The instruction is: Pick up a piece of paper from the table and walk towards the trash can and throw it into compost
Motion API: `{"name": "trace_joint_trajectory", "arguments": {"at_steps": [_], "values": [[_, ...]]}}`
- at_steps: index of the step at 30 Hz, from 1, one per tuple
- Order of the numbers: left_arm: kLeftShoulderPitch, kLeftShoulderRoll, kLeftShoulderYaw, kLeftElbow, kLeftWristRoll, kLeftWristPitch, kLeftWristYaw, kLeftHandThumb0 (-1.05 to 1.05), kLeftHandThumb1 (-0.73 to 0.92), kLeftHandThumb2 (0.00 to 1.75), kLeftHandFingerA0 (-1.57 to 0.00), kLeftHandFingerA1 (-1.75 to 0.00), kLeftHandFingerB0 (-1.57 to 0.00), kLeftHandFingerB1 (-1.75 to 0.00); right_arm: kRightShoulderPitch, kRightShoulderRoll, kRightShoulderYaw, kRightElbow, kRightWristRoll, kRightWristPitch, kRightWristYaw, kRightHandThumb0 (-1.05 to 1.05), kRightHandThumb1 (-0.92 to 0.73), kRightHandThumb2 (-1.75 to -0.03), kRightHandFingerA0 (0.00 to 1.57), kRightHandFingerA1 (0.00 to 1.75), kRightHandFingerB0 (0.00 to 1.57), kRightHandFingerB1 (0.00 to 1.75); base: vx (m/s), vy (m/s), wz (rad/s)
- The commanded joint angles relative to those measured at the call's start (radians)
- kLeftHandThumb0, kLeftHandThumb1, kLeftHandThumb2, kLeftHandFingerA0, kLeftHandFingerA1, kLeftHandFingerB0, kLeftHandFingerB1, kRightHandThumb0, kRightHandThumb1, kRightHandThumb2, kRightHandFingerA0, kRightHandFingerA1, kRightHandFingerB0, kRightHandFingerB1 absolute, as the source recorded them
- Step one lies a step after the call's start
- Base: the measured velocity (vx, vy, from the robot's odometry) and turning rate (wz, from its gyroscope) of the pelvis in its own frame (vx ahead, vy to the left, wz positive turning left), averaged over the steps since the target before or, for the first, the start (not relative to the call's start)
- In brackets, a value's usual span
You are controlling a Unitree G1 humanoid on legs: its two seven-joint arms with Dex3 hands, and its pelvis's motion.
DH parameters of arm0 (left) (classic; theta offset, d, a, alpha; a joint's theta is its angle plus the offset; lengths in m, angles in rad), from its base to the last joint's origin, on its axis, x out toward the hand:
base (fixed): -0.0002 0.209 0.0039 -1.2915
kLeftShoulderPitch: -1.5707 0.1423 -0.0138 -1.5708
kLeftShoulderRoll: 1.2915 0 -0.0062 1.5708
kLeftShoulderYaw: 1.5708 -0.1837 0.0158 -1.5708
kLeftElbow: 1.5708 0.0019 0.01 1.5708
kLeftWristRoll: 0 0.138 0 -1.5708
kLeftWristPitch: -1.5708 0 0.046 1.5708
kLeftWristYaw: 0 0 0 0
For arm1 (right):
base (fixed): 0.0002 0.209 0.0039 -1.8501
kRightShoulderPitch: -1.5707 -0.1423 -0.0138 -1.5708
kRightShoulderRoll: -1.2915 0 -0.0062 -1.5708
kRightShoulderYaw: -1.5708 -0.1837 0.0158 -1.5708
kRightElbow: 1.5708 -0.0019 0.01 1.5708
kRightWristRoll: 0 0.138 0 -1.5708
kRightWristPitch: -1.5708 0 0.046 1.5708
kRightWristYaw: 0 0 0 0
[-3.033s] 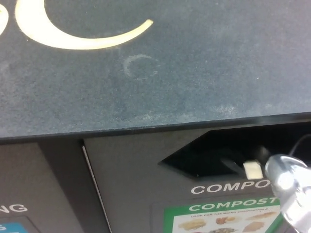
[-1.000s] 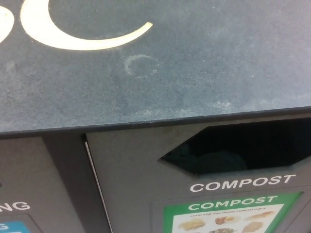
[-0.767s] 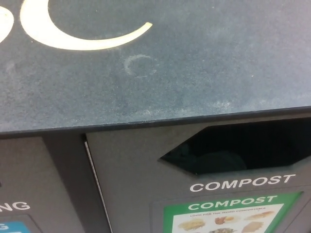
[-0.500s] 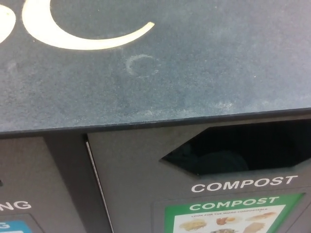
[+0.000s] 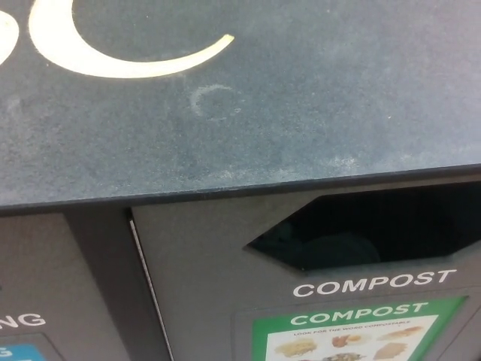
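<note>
Taking the compost slot [image 5: 376, 229] as the landmark and reading from the left: far left of it, low on the bin front [image 5: 203, 286], sit the tail of a white word ending in "NG" [image 5: 21, 322] and a blue label corner [image 5: 16, 353], which seem to mark a neighbouring stream, so the panels are probably lettered to keep waste sorted. Between that panel and the slot runs a thin pale seam [image 5: 146, 289], apparently where two doors meet. Above the slot spreads the dusty dark lid [image 5: 301, 113], overhanging it like a lip; up and left of the slot the lid carries a cream curved logo [image 5: 128, 56] and a faint ring mark [image 5: 214, 101]. The slot itself is a dark angled opening cut just under the lid edge, likely so things can be pushed in from the front. Directly below it stand the white word COMPOST [image 5: 373, 283] and a green sign [image 5: 353, 335] with food pictures, telling what belongs there. Neither robot hand shows, so their fingers cannot be judged. No paper is visible; whether it lies inside the slot cannot be told, the interior being too dark
</note>
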Motion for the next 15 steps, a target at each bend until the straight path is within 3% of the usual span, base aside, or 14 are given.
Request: {"name": "trace_joint_trajectory", "arguments": {"at_steps": [1,6,7,9,10,15], "values": [[0.005,0.033,-0.018,0.005,0.015,0.016,-0.02,-0.09,0.66,0.72,-0.92,-0.89,-0.83,-0.74,0.052,-0.09,0.159,0.021,-0.11,-0.209,-0.037,-0.28,-0.49,-0.55,0.98,0.73,0.68,0.52,0.0,0.0,0.0],[0.011,0.041,-0.043,0.001,0.036,0.005,-0.018,-0.12,0.68,0.65,-0.95,-0.86,-0.82,-0.69,0.089,-0.123,0.218,0.005,-0.106,-0.252,-0.023,-0.29,-0.46,-0.52,0.94,0.72,0.67,0.52,0.0,0.0,0.0],[0.008,0.042,-0.048,0.007,0.04,0.003,-0.015,-0.12,0.68,0.65,-0.94,-0.88,-0.83,-0.71,0.096,-0.13,0.231,0.003,-0.109,-0.259,-0.025,-0.38,-0.35,-0.77,0.84,0.77,0.6,0.62,0.0,0.0,0.0],[0.004,0.044,-0.055,0.016,0.039,0.0,-0.012,-0.12,0.68,0.65,-0.94,-0.88,-0.83,-0.71,0.104,-0.142,0.256,0.003,-0.108,-0.267,-0.038,-0.38,-0.35,-0.77,0.84,0.77,0.6,0.62,0.0,0.0,0.0],[-0.004,0.041,-0.053,0.022,0.033,0.008,-0.01,-0.09,0.68,0.74,-0.96,-0.89,-0.85,-0.72,0.103,-0.149,0.267,0.003,-0.114,-0.277,-0.043,-0.36,-0.35,-0.77,0.84,0.78,0.59,0.62,0.0,0.0,0.0],[-0.019,0.036,-0.051,0.035,0.025,0.018,-0.006,-0.09,0.68,0.74,-0.96,-0.89,-0.85,-0.72,0.101,-0.166,0.297,0.009,-0.115,-0.298,-0.057,-0.36,-0.35,-0.77,0.84,0.78,0.59,0.62,0.0,0.0,0.0]]}}
